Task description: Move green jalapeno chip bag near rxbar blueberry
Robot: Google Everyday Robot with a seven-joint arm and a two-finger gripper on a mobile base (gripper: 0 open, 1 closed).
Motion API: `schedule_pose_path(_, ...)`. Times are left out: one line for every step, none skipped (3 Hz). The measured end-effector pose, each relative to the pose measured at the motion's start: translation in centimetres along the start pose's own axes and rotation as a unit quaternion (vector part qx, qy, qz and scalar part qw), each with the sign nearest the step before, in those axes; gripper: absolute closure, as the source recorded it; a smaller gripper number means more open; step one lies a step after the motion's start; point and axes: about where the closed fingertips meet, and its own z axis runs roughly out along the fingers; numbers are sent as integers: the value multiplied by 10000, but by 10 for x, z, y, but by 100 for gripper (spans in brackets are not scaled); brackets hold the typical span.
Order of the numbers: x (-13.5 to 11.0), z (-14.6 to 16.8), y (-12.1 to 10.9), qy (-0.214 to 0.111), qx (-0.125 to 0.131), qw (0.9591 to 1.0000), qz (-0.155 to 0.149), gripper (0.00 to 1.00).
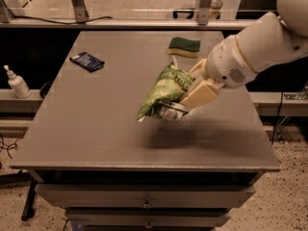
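Note:
The green jalapeno chip bag (166, 91), crinkled bright green with white lettering, hangs in the air above the middle right of the grey table (96, 129), casting a shadow below it. My gripper (195, 85) is shut on the bag's right side, its cream fingers (201, 94) clamped on the bag. The white arm comes in from the upper right. The rxbar blueberry (87, 61), a small flat navy wrapper, lies at the table's far left, well apart from the bag.
A green-and-yellow sponge (184, 46) lies at the table's far edge, just behind the gripper. A white pump bottle (18, 83) stands on a lower shelf left of the table. Drawers sit under the table's front edge.

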Motion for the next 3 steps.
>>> schedule_pose_path(1,1,1,7,-12,10000,4,100)
schedule_pose_path(-15,12,-3,-57,16,10000,-54,100)
schedule_pose_path(-53,30,-30,-322,205,9992,-94,100)
